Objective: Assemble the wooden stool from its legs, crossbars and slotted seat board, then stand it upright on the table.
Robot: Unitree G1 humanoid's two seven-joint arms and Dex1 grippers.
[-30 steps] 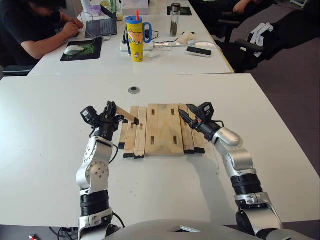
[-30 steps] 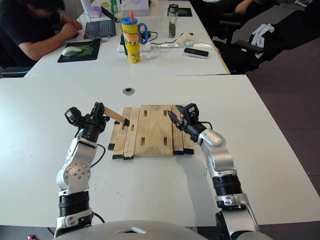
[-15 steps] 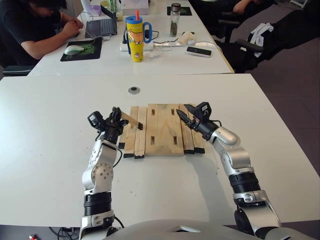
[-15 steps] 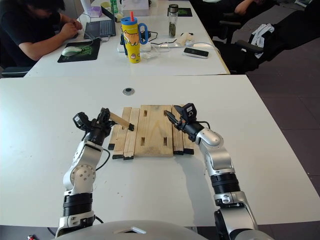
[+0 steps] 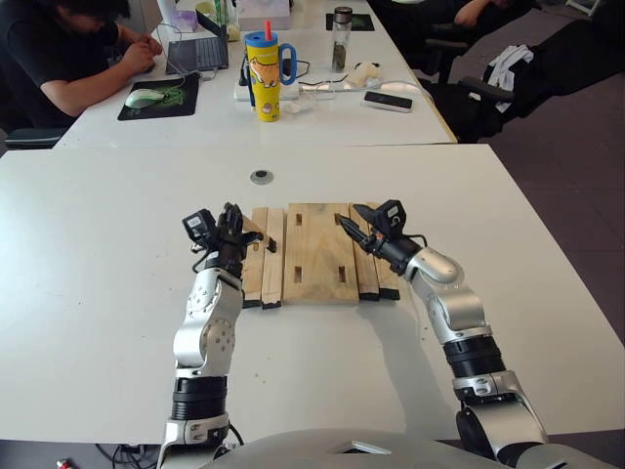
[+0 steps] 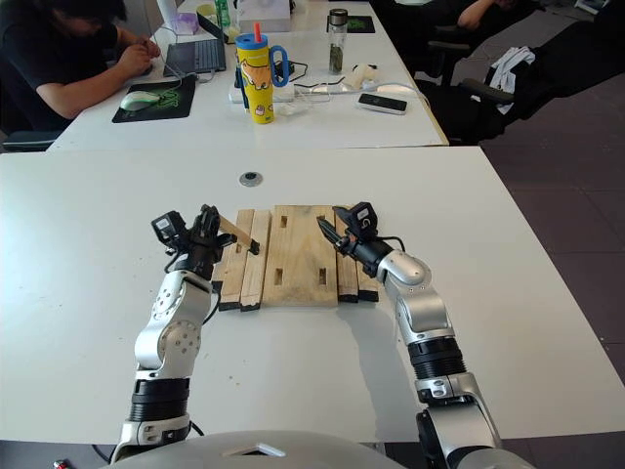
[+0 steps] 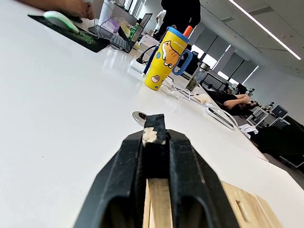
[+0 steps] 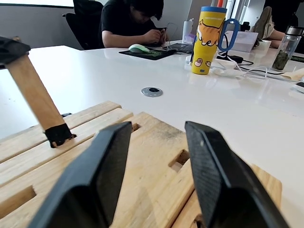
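- You find the slotted seat board (image 5: 322,256) lying flat on the white table (image 5: 98,264), at the middle of the head view, with its four slots facing up.
- Just left of it in the frame lie two wooden strips (image 5: 264,278), side by side against its edge, with black caps at their near ends.
- Two more strips (image 5: 379,278) lie against the board's right edge, partly under your right arm.
- Your left pincer (image 5: 231,231) sits at the left-hand strips' far end, clamped on a short wooden leg (image 5: 256,234). The wrist view shows its two fingers (image 7: 124,166) pressed against the leg on both sides.
- That leg slopes down and to the right in the frame, and its black-capped end (image 8: 58,135) is over the left-hand strips. You cannot tell whether the cap touches them or is just above.
- Your right pincer (image 5: 352,221) hovers over the board's far right corner, with the tips pointing toward the left pincer. Its fingers (image 8: 107,161) are spread apart with nothing between them.
- The two pincers are near each other, with the board's far edge between them.
- Beyond the board, a round grommet (image 5: 261,177) is set into the table.
- On the next table, at the top of the frame, stand a yellow cup (image 5: 263,61), a mouse (image 5: 145,97) on a dark mat, and a phone (image 5: 388,100).
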